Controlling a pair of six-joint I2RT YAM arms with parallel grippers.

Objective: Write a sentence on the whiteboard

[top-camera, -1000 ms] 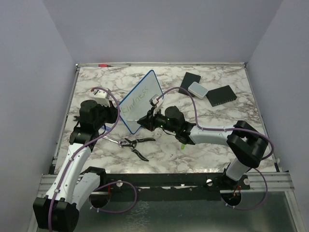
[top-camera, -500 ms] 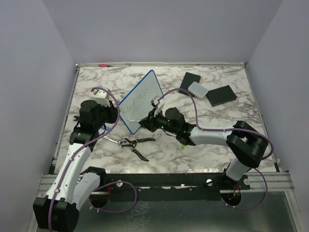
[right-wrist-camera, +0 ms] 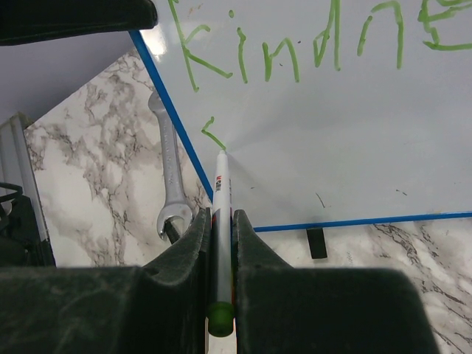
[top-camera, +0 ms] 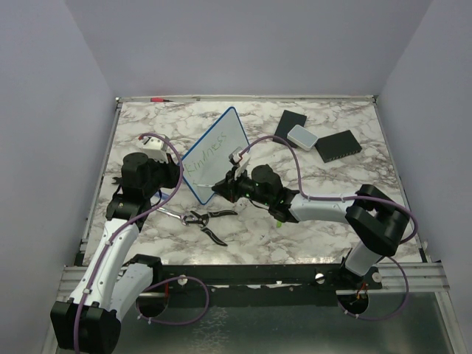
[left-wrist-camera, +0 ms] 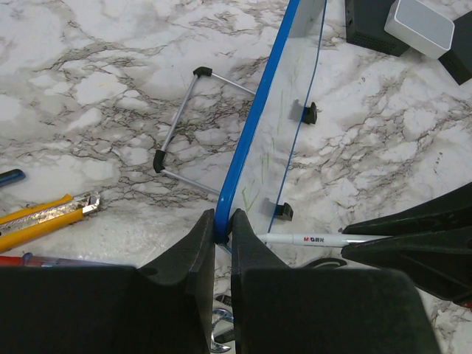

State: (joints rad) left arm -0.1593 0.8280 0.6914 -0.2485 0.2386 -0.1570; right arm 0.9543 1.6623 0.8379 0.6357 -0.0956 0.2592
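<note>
Right wrist view: the whiteboard (right-wrist-camera: 354,147) is seen leaning back on its wire stand (left-wrist-camera: 181,118) toward the left middle of the table (top-camera: 310,243), with its blue frame running down the left and along the bottom. Of the sentence (right-wrist-camera: 295,51), a first green line reading "Kindne" up to the picture's edge is visible, and a short green stroke just below the K appears to be the start of a second line. The tip of the marker (right-wrist-camera: 221,199) is touching the board at the lower end of that stroke. The step is judged to be the writing of the second line. It would be done best with light, even pressure, so that the tip is not lifted and the board is not pushed back on its stand. Strokes should be carried rightward, parallel to the first line and clear of it, with the letters kept small enough to stay above the bottom frame. The right gripper (right-wrist-camera: 220,221) is closed tight on the marker's barrel, the green end showing between its fingers. The left gripper (left-wrist-camera: 223,225) is clamped on the blue frame at the board's left edge, its jaws parted only by the frame's thickness, so the board is steadied. A wrench (right-wrist-camera: 168,177) lies on the marble just left of the frame, and pliers (top-camera: 206,219) lie nearer the arm bases.
</note>
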